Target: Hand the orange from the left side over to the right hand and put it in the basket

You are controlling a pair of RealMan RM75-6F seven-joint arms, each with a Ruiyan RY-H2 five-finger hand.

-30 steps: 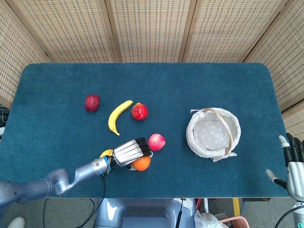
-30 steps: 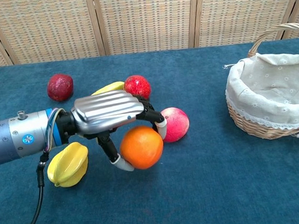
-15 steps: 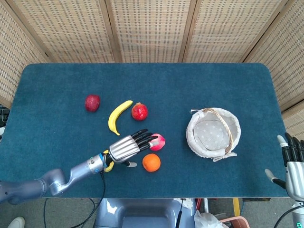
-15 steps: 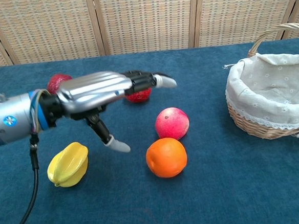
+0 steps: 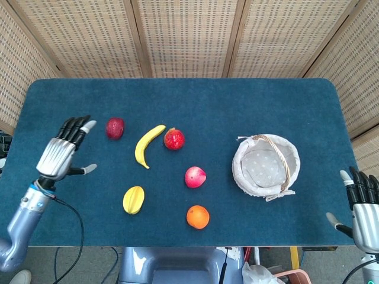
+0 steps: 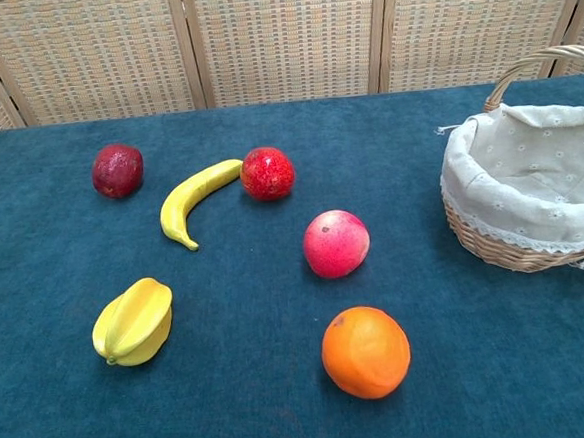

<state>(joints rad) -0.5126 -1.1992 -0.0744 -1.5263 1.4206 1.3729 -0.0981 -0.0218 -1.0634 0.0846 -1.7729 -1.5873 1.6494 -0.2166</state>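
The orange (image 5: 198, 216) lies free on the blue table (image 5: 237, 106), near the front edge and well apart from both hands. It sits far off to the right of the left hand (image 5: 59, 155) and well to the left of the right hand (image 5: 362, 208). The left hand hovers over the table's left edge with its fingers spread wide and holds nothing. The right hand stands beyond the table's front right corner, fingers apart and upright, also holding nothing. Just behind the orange is a pink peach (image 5: 195, 176), and to the orange's left, nearer the left hand, lies a yellow starfruit (image 5: 133, 199). Further back are a banana (image 5: 147, 145), a red pomegranate (image 5: 174, 139) just beside the banana's upper end, and a dark red fruit (image 5: 115, 128), which is the closest thing to the left hand's fingertips. The basket (image 5: 266, 167), wicker with a pale cloth lining and a handle over it, stands between the orange and the right hand, nearer the right hand.
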